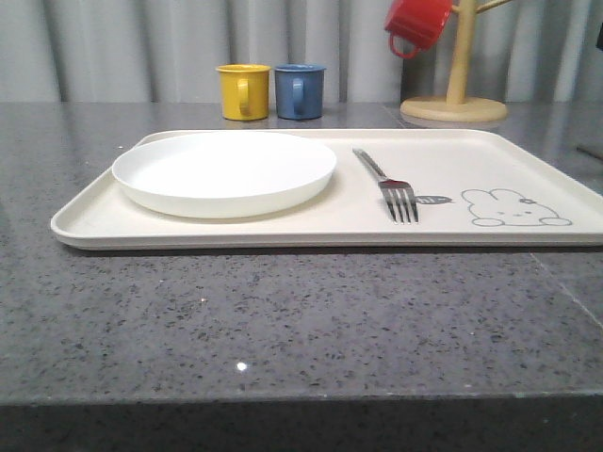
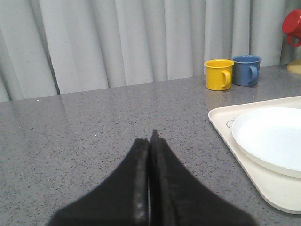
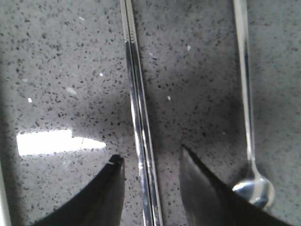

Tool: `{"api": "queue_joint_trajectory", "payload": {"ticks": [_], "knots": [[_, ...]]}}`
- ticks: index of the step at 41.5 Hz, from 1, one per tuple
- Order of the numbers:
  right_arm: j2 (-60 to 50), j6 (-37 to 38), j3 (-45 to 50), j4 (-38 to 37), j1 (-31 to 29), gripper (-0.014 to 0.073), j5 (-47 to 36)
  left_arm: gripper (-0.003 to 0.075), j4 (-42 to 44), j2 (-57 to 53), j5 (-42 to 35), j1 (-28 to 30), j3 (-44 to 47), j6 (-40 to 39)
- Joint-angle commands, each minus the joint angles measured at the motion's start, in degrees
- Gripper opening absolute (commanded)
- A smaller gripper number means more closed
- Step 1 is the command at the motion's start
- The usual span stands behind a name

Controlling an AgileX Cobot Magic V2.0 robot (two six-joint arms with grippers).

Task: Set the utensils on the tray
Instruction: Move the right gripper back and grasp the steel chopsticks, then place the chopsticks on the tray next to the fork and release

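Note:
The cream tray (image 1: 283, 231) lies on the grey counter with the white plate (image 1: 224, 172) on its left part and the silver fork (image 1: 388, 186) right of the plate, near the rabbit drawing. In the right wrist view the pair of chopsticks (image 3: 139, 108) lies side by side on the counter, and my right gripper (image 3: 149, 157) is open with a finger on either side of them. The spoon (image 3: 248, 117) lies just beside the right finger, bowl end near the fingertip. My left gripper (image 2: 150, 136) is shut and empty over bare counter, left of the tray (image 2: 225, 127) and plate (image 2: 273, 136).
A yellow mug (image 1: 243, 91) and a blue mug (image 1: 300, 90) stand behind the tray. A red mug (image 1: 416, 24) hangs on a wooden mug tree (image 1: 458, 94) at the back right. A curtain closes off the back.

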Motion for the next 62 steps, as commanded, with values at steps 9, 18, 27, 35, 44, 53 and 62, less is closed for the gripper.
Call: {"api": "queue_joint_trajectory", "payload": {"ticks": [9, 18, 27, 35, 44, 53, 62], "knots": [[1.96, -1.33, -1.55, 0.51, -0.42, 0.0316, -0.71, -0.0019, -0.65, 0.57, -4.85, 0.00, -1.60, -0.54], [3.78, -1.33, -1.55, 0.69, -0.42, 0.0312, -0.64, -0.0019, -0.65, 0.57, -4.85, 0.00, -1.60, -0.54], [3.78, -1.33, -1.55, 0.80, -0.42, 0.0094, 0.10, -0.0019, -0.65, 0.57, -4.85, 0.00, -1.60, -0.54], [2.30, -1.33, -1.71, 0.80, -0.42, 0.0019, 0.80, -0.0019, -0.65, 0.57, -4.85, 0.00, -1.60, -0.54], [-3.08, 0.07, -1.82, 2.23, -0.30, 0.0019, 2.93, -0.0019, -0.65, 0.57, -4.85, 0.00, -1.60, -0.54], [-5.25, 2.39, -1.82, 3.83, 2.25, 0.0019, 7.35, -0.0019, -0.65, 0.57, -4.85, 0.00, -1.60, -0.54], [-5.18, 6.23, -1.82, 4.70, 10.48, 0.0019, 5.79, -0.0019, -0.65, 0.57, -4.85, 0.00, -1.60, -0.54]]}}
